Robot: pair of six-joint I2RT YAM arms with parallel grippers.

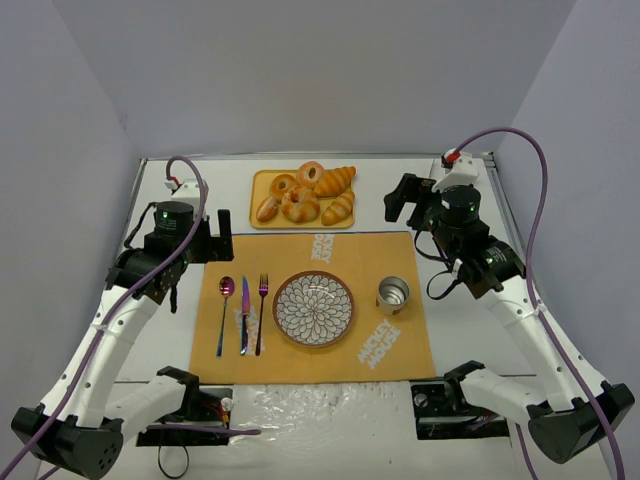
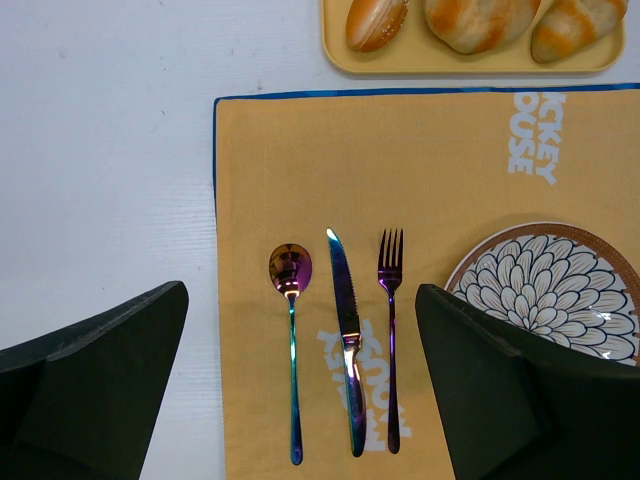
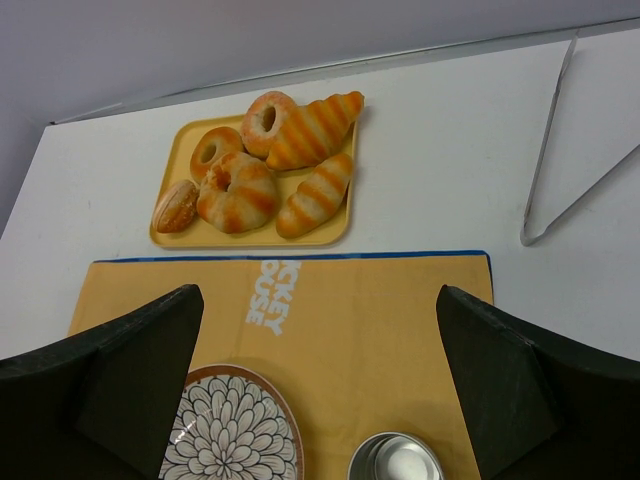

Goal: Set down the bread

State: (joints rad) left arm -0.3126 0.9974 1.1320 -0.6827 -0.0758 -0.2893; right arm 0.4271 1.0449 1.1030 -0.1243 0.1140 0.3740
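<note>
While the bread (image 3: 315,195) lies at the near right corner of the yellow tray (image 3: 250,240), just beside the larger croissant (image 3: 312,130), right claw (image 3: 318,292) and left claw (image 2: 300,288) both hang spread, empty. Judgement: right claw is nearer; straddle the roll across its width, clear of neighbours, before carrying to the plate (image 1: 313,309).

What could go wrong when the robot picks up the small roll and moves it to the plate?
The roll lies crowded against the larger croissant and a ring pastry on the tray, so the open right end effector might pinch or push a neighbour instead. The metal cup stands just beside the plate, so a low carry could knock it over.
</note>
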